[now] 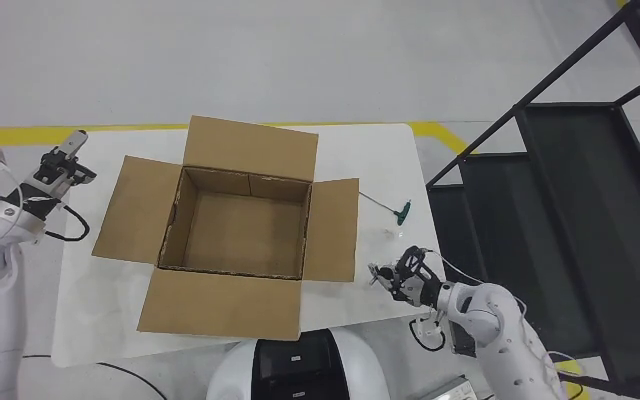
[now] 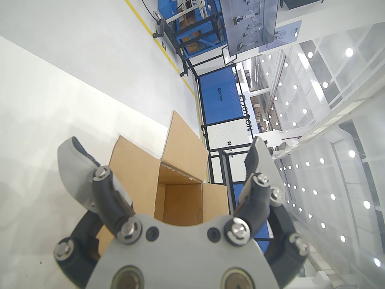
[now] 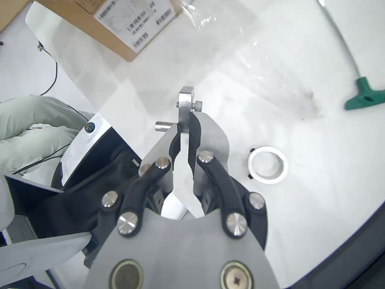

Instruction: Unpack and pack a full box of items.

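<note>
A: Where is the box (image 1: 235, 235) found?

B: It is set upright at the middle of the white table (image 1: 385, 150), with its mouth open and all 4 flaps (image 1: 335, 230) folded outward.

A: What is seen in it?

B: From the top view, its bare brown floor and 4 inner walls are seen.

A: And what is laid outside it?

B: 3 loose things are seen on the table to the right of the box. A green-handled hex key (image 1: 392, 207) is laid just beyond the right flap. A white ring (image 3: 267, 165) is laid flat, well apart from the key and just beside the right gripper. A clear film (image 3: 210, 10) is spread at the foot of the box's outer wall, on which a white label (image 3: 132, 16) is stuck.

A: How is the right gripper set?

B: The right gripper (image 3: 184, 129) is held over the table's near right corner, close to the right flap. Its fingers are clamped on a small metal part (image 3: 186, 100), from which a short pin is seen sticking out sideways.

A: And the left one?

B: The left gripper (image 2: 167, 151) is held off the table's left edge, well apart from the box. Its 2 fingers are spread wide, and the box's open mouth is seen beyond them.
</note>
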`<state>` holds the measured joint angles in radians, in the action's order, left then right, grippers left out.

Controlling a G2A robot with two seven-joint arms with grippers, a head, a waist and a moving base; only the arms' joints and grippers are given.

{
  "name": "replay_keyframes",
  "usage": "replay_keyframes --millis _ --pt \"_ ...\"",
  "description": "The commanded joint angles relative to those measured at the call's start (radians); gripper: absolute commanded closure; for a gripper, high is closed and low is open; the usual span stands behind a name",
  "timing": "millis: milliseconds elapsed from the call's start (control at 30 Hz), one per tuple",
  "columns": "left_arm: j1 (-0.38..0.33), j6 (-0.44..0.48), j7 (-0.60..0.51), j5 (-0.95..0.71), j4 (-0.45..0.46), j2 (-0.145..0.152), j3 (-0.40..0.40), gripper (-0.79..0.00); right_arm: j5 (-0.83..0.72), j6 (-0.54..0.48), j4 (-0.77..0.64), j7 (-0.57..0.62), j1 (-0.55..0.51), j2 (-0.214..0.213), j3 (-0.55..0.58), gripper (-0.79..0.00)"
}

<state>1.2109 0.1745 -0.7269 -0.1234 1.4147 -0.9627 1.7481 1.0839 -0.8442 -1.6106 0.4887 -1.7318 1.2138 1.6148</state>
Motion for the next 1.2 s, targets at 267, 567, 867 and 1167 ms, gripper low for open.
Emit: replay_keyframes --millis 267,567,867,1167 --pt "0.000 0.000 0.000 0.000 0.000 0.000 0.000 -0.785 0.063 0.160 0.081 0.228 0.136 -0.002 -0.119 0.000" --pt "0.000 0.000 0.000 0.000 0.000 0.000 0.000 -0.785 0.068 0.211 0.052 0.279 0.136 -0.010 -0.154 -0.785" --pt "0.000 0.000 0.000 0.000 0.000 0.000 0.000 -0.785 0.006 0.195 -0.042 0.246 0.073 -0.025 -0.122 -0.785" --pt "0.000 0.000 0.000 0.000 0.000 0.000 0.000 -0.785 -0.249 -0.102 -0.240 0.042 -0.145 -0.059 0.107 -0.785"
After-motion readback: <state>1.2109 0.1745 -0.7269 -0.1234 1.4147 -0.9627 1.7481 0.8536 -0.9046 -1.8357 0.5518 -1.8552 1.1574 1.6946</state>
